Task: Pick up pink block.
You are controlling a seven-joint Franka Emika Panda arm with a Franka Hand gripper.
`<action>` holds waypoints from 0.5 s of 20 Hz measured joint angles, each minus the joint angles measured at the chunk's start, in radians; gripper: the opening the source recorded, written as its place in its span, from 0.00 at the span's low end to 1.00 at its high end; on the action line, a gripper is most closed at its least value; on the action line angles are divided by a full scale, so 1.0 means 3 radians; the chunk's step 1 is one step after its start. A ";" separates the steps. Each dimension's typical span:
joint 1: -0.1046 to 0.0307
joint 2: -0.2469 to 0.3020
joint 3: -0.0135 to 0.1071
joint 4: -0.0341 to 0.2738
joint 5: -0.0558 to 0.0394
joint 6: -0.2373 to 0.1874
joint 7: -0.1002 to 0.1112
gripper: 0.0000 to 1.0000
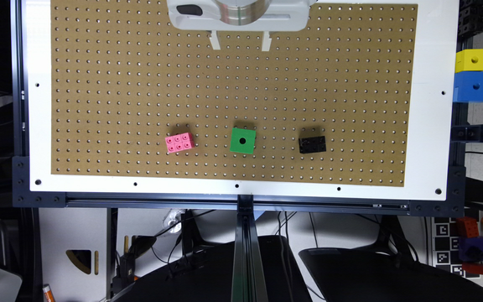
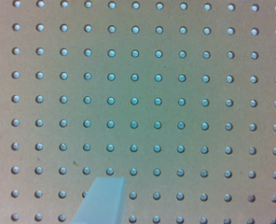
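Pink block (image 1: 180, 143) lies studs-up on the pegboard (image 1: 141, 84), leftmost in the exterior view of a row with the green cube (image 1: 242, 141) and black brick (image 1: 312, 144). My jaws (image 1: 240, 42), wide apart and empty, hang well away; I should travel over the block, match its slight skew, then descend. My arm is cropped.

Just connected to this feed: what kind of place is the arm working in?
Probably a robotics lab test bench: a brown pegboard on an aluminium frame, toy blocks like the pink block, and printed marker tags beside it.

Hand (image 1: 240, 42) high, fingers (image 2: 103, 200) spread
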 joint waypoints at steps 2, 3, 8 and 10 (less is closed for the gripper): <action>-0.0006 0.0000 -0.0001 -0.0002 0.0000 0.0000 0.0000 1.00; -0.0016 0.0000 -0.0001 -0.0001 -0.0001 0.0000 0.0000 1.00; -0.0195 0.0032 -0.0005 0.0094 -0.0019 0.0000 -0.0115 1.00; -0.0251 0.0100 -0.0005 0.0178 -0.0019 0.0001 -0.0156 1.00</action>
